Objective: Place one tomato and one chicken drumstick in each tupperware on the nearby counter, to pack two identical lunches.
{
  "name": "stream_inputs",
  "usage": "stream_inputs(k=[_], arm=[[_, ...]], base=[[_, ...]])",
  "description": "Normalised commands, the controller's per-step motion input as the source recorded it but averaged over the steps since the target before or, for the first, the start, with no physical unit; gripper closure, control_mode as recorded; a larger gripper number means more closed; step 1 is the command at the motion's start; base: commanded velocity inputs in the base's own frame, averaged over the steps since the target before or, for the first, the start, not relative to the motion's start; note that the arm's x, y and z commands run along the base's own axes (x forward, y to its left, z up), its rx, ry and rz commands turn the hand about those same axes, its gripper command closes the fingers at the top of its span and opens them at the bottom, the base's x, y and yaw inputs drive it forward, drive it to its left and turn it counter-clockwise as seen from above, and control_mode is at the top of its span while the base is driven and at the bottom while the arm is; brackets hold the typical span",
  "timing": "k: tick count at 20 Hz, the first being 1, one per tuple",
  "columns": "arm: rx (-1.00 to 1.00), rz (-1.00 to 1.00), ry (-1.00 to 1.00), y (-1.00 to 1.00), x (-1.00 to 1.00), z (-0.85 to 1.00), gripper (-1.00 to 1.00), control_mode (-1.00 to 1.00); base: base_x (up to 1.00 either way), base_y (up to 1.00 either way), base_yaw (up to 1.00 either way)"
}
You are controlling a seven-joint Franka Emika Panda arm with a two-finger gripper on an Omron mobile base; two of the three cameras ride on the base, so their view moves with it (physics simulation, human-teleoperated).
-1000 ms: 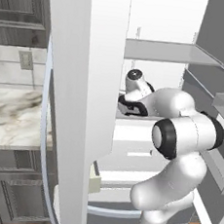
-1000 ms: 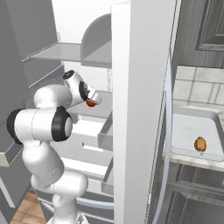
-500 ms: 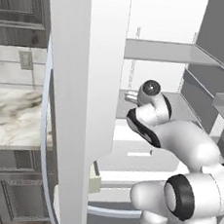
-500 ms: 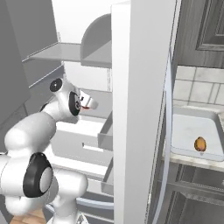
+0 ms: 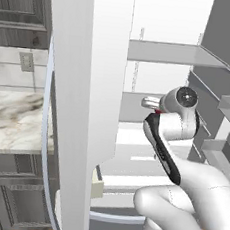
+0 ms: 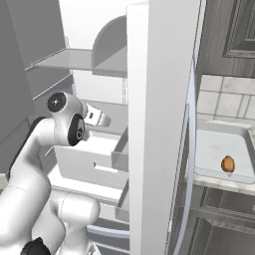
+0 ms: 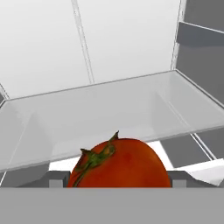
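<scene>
A red tomato with a green stalk sits low in the hand view, between my two fingertips. My gripper is shut on it, just in front of a glass fridge shelf. From the base views the gripper reaches into the open fridge at middle-shelf height, with a sliver of red showing at the hand. The counter lies left of the fridge, and its sink is to the right. The chicken drumstick is in the sink, and the tupperware is out of view.
The open white fridge door stands close beside the arm. Door bins line the right side. Fridge drawers sit below the hand. A small orange-brown drumstick lies in the sink.
The arm's elbow has swung down and across, out of the middle of the views. The hand has drawn back a little in the fridge, still on the tomato.
</scene>
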Motion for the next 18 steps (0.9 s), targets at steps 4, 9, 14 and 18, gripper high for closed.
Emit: stream_inputs(k=[4, 9, 14, 18], arm=[[0.0, 0.08, 0.0, -0.02, -0.74, 0.39, 1.0, -1.0], [0.0, 0.03, 0.0, 0.0, -0.47, 0.16, 1.0, 1.0], [0.0, 0.0, 0.0, 0.0, 0.0, 0.0, 1.0, 1.0], [0.0, 0.0, 0.0, 0.0, 0.0, 0.0, 1.0, 1.0]], base=[[0.0, 0.0, 0.0], [-0.33, 0.0, 0.01], [-0.97, 0.0, 0.03], [-1.0, 0.0, 0.01]])
